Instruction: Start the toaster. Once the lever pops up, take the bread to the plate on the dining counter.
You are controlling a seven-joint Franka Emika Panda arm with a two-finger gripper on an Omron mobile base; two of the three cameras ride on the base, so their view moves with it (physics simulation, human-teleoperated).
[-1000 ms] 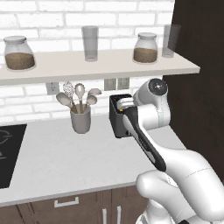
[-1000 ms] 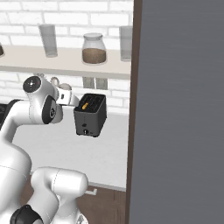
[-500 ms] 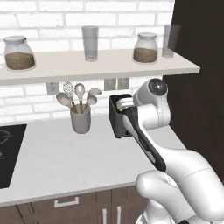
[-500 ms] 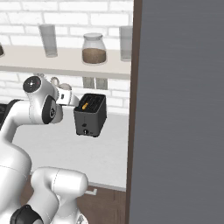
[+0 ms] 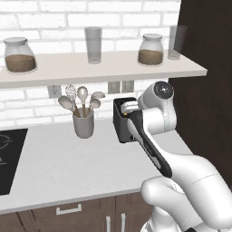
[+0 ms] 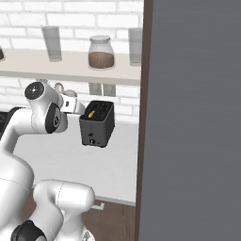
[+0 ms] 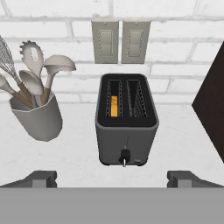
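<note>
The toaster (image 7: 126, 120) stands upright on the light grey worktop (image 5: 68, 163), close to the white brick wall (image 7: 175, 43). Its narrow face with the small knob (image 7: 125, 156) points toward the hand camera. The bread (image 7: 114, 106) sits down inside the toaster's left slot as the hand view shows it; only its orange-yellow edge is visible. The slot next to it holds nothing visible.

The gripper (image 7: 112, 179) hangs in front of the toaster and above the worktop, apart from the toaster. The jaws are spread wide, with nothing between them. In the hand view one fingertip shows at each lower corner, with the toaster's front between them. In the left base view the arm (image 5: 154, 131) covers the toaster's right part. In the right base view the hand reaches the toaster from the left.

A grey cup (image 7: 37, 117) of utensils stands left of the toaster on the worktop, near it but not touching. Two wall switches (image 7: 120, 41) sit on the wall directly behind the toaster. A shelf (image 5: 104, 70) runs above the toaster and carries jars and glasses. A dark panel (image 5: 204, 90) stands right of the toaster. A black hob (image 5: 9, 158) lies well left of the toaster, beyond the cup.
</note>
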